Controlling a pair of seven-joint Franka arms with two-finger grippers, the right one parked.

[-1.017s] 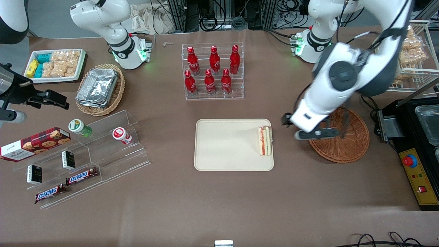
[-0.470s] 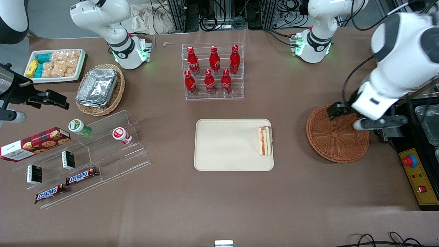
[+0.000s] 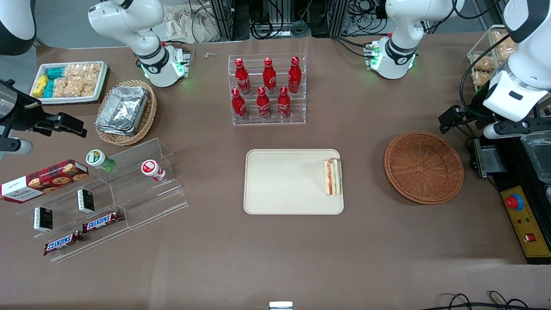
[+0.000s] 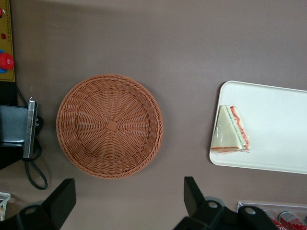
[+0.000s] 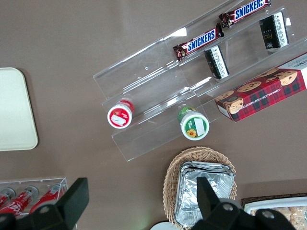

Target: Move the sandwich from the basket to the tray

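Observation:
The sandwich [image 3: 332, 176] [image 4: 230, 130], a white wedge with red and green filling, lies on the cream tray [image 3: 284, 181] [image 4: 278, 129] at the edge nearest the basket. The reddish-brown wicker basket [image 3: 424, 167] [image 4: 110, 125] holds nothing. My gripper [image 3: 478, 125] [image 4: 128, 196] hangs high above the table, beside the basket toward the working arm's end and a little farther from the front camera. Its black fingers [image 4: 192, 191] stand wide apart with only bare table between them.
A black machine with a red button [image 3: 514, 201] stands beside the basket at the table's edge. A wire rack of snack bags [image 3: 488, 64] is close to the arm. A clear rack of red bottles [image 3: 267, 88] stands farther back than the tray.
The arm has swung from the tray-side edge of the basket, across it, to the working arm's end of the table and risen. The sandwich has stayed put on the tray.

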